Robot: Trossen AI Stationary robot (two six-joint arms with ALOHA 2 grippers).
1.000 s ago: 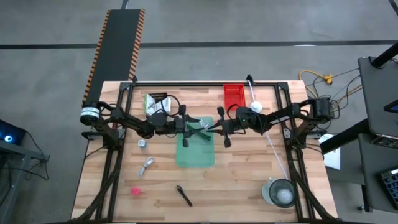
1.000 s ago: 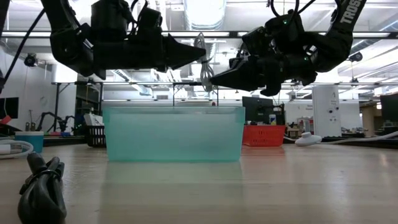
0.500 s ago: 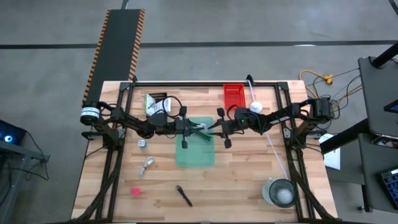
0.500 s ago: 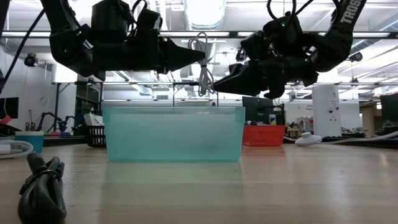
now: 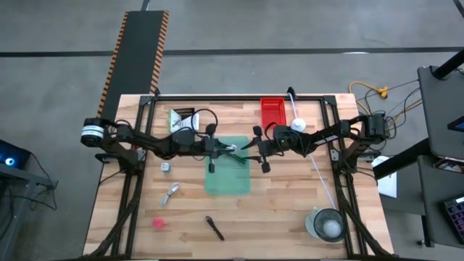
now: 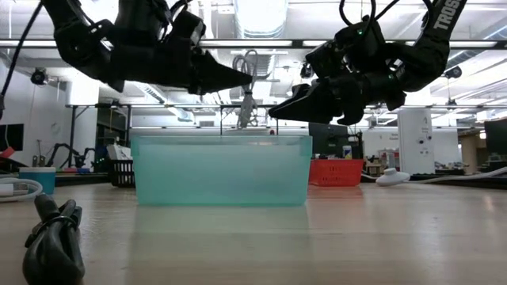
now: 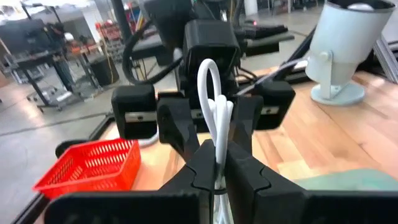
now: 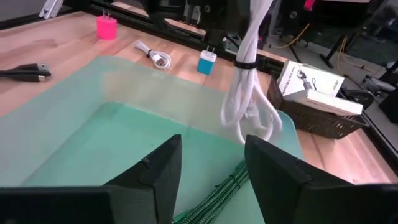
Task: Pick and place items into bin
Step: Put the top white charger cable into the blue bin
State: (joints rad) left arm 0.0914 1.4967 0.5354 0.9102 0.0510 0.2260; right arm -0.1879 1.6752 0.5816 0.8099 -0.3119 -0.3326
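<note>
Table (image 5: pixel 290 210) of pale wood slats carries everything here. At its left side lie a small silvery piece (image 5: pixel 166 167), a white cable bundle (image 5: pixel 172 191), a pink blob (image 5: pixel 157 222) and, nearer the middle, a black bundled cable (image 5: pixel 214 228). Toward the back left sits a dark basket (image 8: pixel 323 118) with white printed packets (image 8: pixel 309 81) in it.

The left gripper (image 5: pixel 226 148) reaches over the left part of the translucent green bin (image 5: pixel 228 181), its fingers (image 7: pixel 205 171) clamped on a white coiled cable (image 7: pixel 214 106) (the coil hangs down from the tips, above the bin's opening, with its lower end close to the rim in the low view). Inside the bin lies a green braided cord (image 8: pixel 221 190).

The right gripper (image 5: pixel 245 149) faces the left one from the other side, also over the bin, its fingers (image 8: pixel 273 165) apart and holding nothing; the hanging coil sits just beyond them.

Farther right, a red basket (image 5: pixel 273 110) stands at the back edge, a white lamp-like object (image 5: pixel 298 125) beside it, and a round white lamp on a stand near the front right corner.
</note>
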